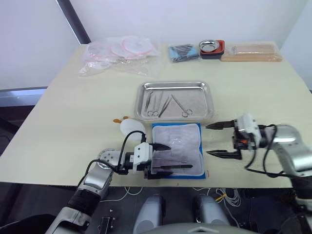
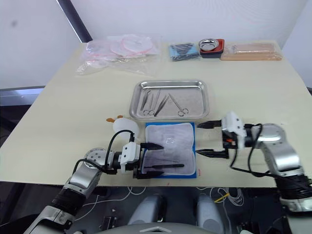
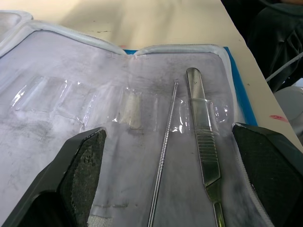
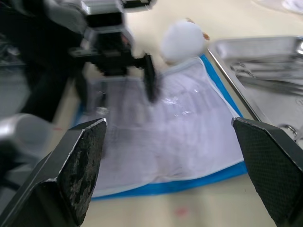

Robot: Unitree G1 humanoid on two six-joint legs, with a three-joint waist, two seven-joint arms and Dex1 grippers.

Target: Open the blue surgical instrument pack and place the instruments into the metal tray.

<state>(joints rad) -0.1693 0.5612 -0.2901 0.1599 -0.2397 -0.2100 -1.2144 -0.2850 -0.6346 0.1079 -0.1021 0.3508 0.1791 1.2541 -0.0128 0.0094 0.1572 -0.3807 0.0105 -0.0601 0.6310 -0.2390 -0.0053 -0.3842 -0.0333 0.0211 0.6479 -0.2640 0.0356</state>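
Observation:
The blue surgical instrument pack [image 1: 178,146] lies opened flat near the table's front edge, white-grey lining up. Two of the instruments remain in its clear sleeves: a thin probe [image 3: 165,142] and a flat ridged handle tool [image 3: 202,132]. My left gripper [image 1: 168,157] is open over the pack's near-left part, its fingers on either side of those two tools. My right gripper [image 1: 222,139] stands open just right of the pack, holding nothing. The metal tray [image 1: 209,100] sits behind the pack with several scissors and forceps [image 1: 161,105] inside.
A white round object with orange bits [image 1: 131,127] rests at the pack's far-left corner. At the back are clear plastic bags [image 1: 119,53], a dark blue cloth bundle [image 1: 183,52], a small metal bowl in a red-black dish [image 1: 211,48] and a wooden board [image 1: 252,52].

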